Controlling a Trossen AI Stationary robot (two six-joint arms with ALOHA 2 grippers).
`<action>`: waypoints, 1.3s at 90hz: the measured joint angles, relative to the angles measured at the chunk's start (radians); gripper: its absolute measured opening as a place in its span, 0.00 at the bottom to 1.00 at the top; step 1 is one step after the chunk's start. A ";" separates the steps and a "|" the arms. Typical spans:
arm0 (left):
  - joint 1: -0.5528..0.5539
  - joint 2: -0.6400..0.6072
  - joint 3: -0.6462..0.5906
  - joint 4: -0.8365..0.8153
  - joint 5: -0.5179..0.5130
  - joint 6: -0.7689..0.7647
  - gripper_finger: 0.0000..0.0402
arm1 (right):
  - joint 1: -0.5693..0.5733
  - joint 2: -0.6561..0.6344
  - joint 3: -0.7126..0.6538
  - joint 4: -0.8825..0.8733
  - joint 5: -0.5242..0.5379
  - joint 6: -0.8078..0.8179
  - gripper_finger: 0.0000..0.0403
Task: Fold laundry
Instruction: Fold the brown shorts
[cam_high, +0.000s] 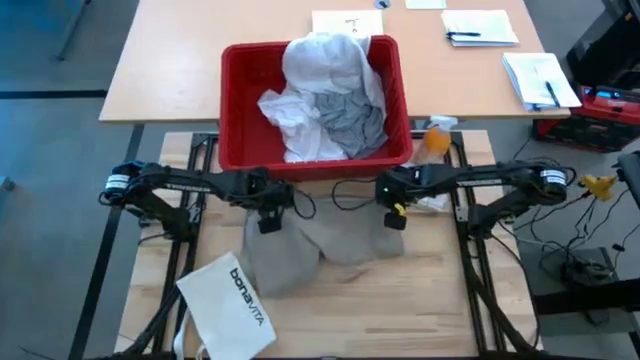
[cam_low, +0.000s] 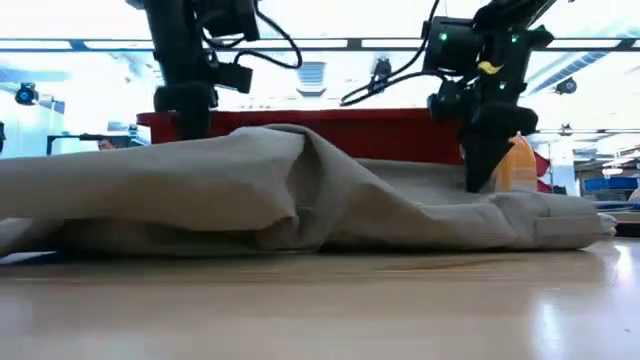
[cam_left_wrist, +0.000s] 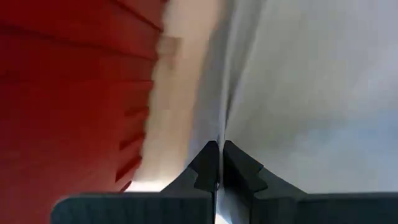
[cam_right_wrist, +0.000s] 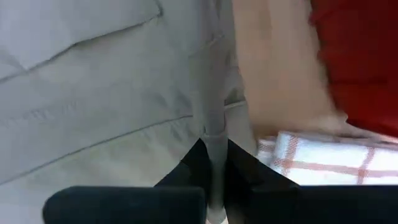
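Observation:
A khaki-tan garment (cam_high: 320, 245) lies bunched on the wooden table, just on the near side of a red bin (cam_high: 240, 120). In the low view it forms a long rumpled mound (cam_low: 300, 195). My left gripper (cam_high: 268, 222) is shut on the garment's far left edge. My right gripper (cam_high: 394, 220) is shut on its far right edge. White and grey laundry (cam_high: 325, 95) fills the bin. My left gripper pinches a raised fold of the khaki cloth (cam_left_wrist: 225, 127) between its two fingers, coming from above. The cloth rises in a ridge to the fingers; the rest lies on the table. My right gripper pinches a narrow fold at the garment's edge (cam_right_wrist: 212, 121) between its fingertips, pointing down. The cloth around it rests on the table.
A white "bonavita" bag (cam_high: 232, 305) lies at the near left, touching the garment. A checked towel (cam_right_wrist: 323, 158) and an orange bottle (cam_high: 436, 138) sit by the bin's right corner. Papers (cam_high: 480, 28) lie on the far table. Bare wood (cam_high: 400, 310) lies at the near right.

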 joint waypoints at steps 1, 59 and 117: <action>0.002 0.000 0.000 0.000 0.000 0.002 0.00 | -0.002 0.004 0.000 -0.001 -0.001 0.001 0.04; -0.023 -0.160 0.054 0.074 0.115 -0.355 0.73 | 0.213 -0.349 -0.035 -0.036 0.148 0.283 0.49; -0.313 -0.344 -0.387 0.162 -0.053 -1.112 0.68 | 0.453 -0.346 -0.206 0.254 0.145 0.509 0.35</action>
